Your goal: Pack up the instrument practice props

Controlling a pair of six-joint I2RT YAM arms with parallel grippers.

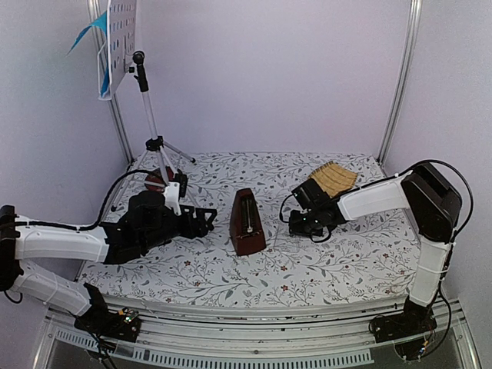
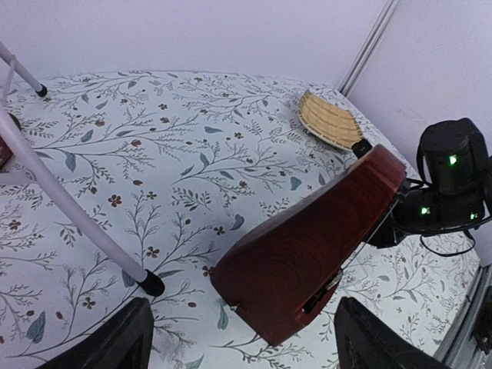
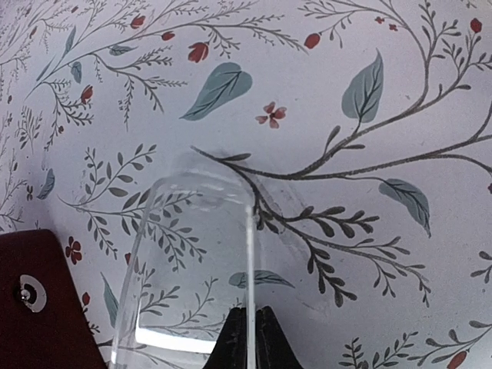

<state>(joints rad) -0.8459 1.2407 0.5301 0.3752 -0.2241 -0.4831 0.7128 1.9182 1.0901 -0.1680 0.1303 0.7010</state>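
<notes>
— Was anything found packed?
— Nothing. The metronome (image 1: pixel 247 223) was found upright on the table (image 1: pixel 346 261), just before the left gripper (image 1: pixel 204 221), held agape; the right gripper (image 3: pixel 247 342) was noted closed (music stand (image 1: pixel 151 115) and sheets (image 1: pixel 88 31) untouched).

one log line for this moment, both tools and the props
left tool open, facing metronome | right tool shut on clear plastic piece | music stand upright, sheets on it

Metronome (image 1: pixel 247 223) upright between left end effector (image 1: pixel 204 221) and right end effector (image 1: pixel 295 224), music stand (image 1: pixel 151 123) far-left
</notes>
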